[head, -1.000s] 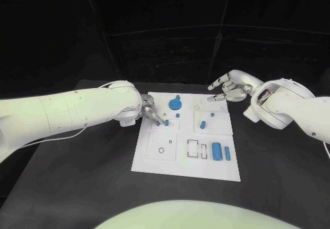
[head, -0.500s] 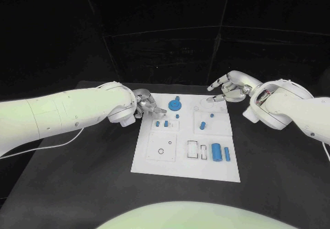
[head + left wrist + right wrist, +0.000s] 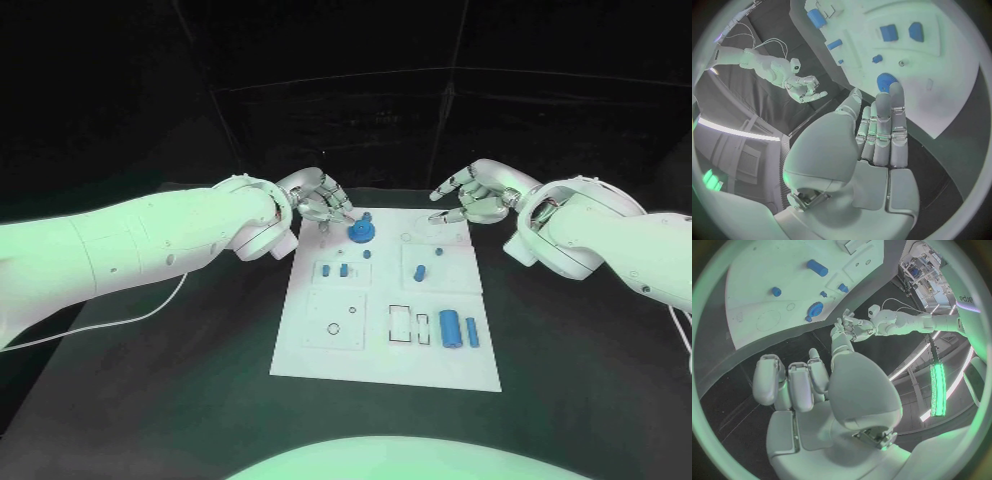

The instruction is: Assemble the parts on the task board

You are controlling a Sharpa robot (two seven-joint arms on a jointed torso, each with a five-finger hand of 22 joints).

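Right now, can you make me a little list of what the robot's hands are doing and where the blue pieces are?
Left hand: open, holds nothing, beside the board's far left corner
Right hand: holds nothing, over the board's far right corner
Task board: white, flat on the black table
Blue gear: near the board's far edge
Blue cylinder: lying near the right edge

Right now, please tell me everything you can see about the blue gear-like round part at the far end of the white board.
The round blue part is a disc with a toothed-looking rim and a small knob standing up from its top; it looks like plastic. It sits flat on the task board, near the far edge, in the left half. The left hand hovers just beside it with fingers spread, holding nothing; whether a fingertip touches the part cannot be told. The right hand is apart from it.
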